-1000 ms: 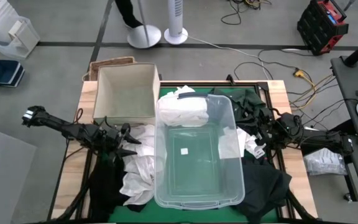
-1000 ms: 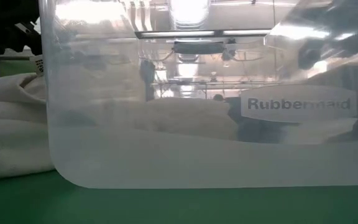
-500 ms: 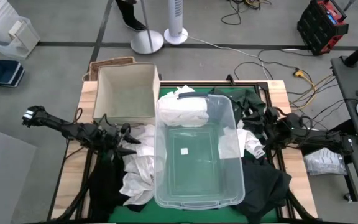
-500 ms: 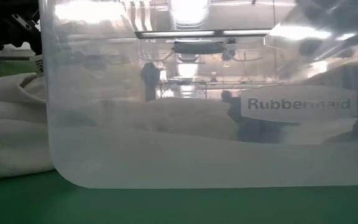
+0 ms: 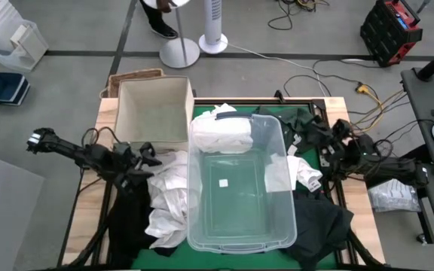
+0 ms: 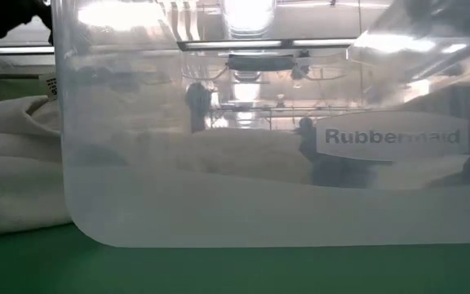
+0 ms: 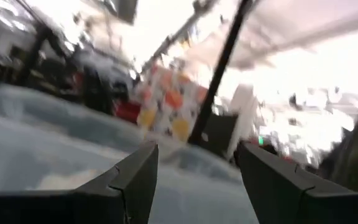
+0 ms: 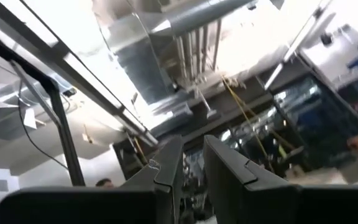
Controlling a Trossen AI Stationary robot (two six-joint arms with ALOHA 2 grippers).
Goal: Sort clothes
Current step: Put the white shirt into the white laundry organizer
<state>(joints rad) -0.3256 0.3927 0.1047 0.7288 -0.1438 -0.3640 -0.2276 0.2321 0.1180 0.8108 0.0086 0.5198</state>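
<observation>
Left hand (image 5: 143, 154) spread, grasping nothing, tilting up beside white garments (image 5: 170, 197) | right hand (image 5: 307, 129) nearly closed, empty, over dark garments (image 5: 319, 218) | advice: dropping onto one garment, pinching a single layer.

we see a clear plastic tub (image 5: 236, 199) standing in the middle of the desk (image 5: 337, 113), stopping short of its front edge. a beige cardboard box (image 5: 151, 113) sits open at the desk's back left corner. on the floor behind stands a white fan base (image 5: 179, 51).
</observation>
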